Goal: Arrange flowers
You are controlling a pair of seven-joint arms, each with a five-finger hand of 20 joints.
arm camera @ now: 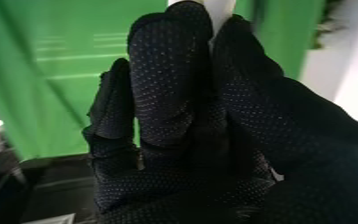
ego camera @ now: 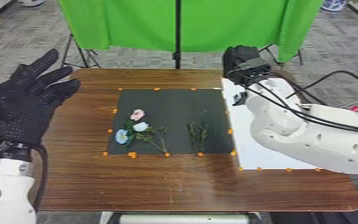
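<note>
My left hand (ego camera: pixel 24 100) is at the table's (ego camera: pixel 193 185) left edge, fingers open, loosely spread, nothing held. Wood strip between that edge and black mat (ego camera: pixel 171 102); wider one along near edge. Orange markers (ego camera: pixel 132 155) line the mat. Flowers on its near-left part: blue flower (ego camera: pixel 121 136) by the corner, white flower (ego camera: pixel 141 127) right of it, pink flower (ego camera: pixel 137 114) farthest. Green sprig (ego camera: pixel 198 135) lies apart, near-right. White sheet (ego camera: pixel 246 145) right of mat, my right arm over it, tight there. Right hand (ego camera: pixel 242 57) at far edge, fingers bent, closed in toward the thumb; pale strip (arm camera: pixel 218 10) at the tips, can't tell if held.
</note>
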